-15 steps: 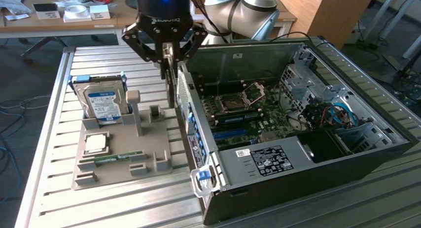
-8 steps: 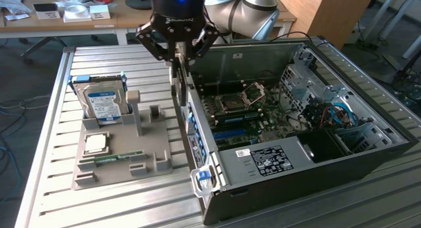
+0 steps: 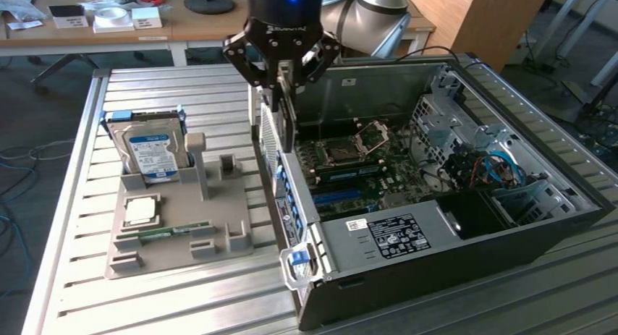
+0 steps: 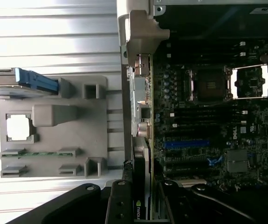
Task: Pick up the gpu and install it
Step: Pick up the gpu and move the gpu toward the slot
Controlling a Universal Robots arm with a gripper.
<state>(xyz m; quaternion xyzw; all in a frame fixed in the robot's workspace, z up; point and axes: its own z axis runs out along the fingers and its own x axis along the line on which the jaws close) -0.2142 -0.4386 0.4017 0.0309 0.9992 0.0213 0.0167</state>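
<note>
My gripper (image 3: pixel 281 76) hangs over the rear wall of the open computer case (image 3: pixel 540 96), shut on the gpu (image 3: pixel 276 125). The card is a thin dark board seen edge-on, pointing down. In the wrist view the gpu (image 4: pixel 140 179) runs out from between my fingers (image 4: pixel 120 205), its green-logo label showing, along the case's rear edge beside the motherboard (image 4: pixel 208 116). A blue slot (image 4: pixel 186 143) lies on the board close to the card's end. The card is above the board, not seated in any slot.
A grey parts holder (image 3: pixel 179 219) on the slatted metal table (image 3: pixel 58 205) carries an upright hard drive (image 3: pixel 150 150), a square processor (image 3: pixel 142 210) and a green memory stick (image 3: pixel 174 231). A power supply (image 3: pixel 396 234) fills the case's near corner. A cluttered desk (image 3: pixel 116 20) stands behind.
</note>
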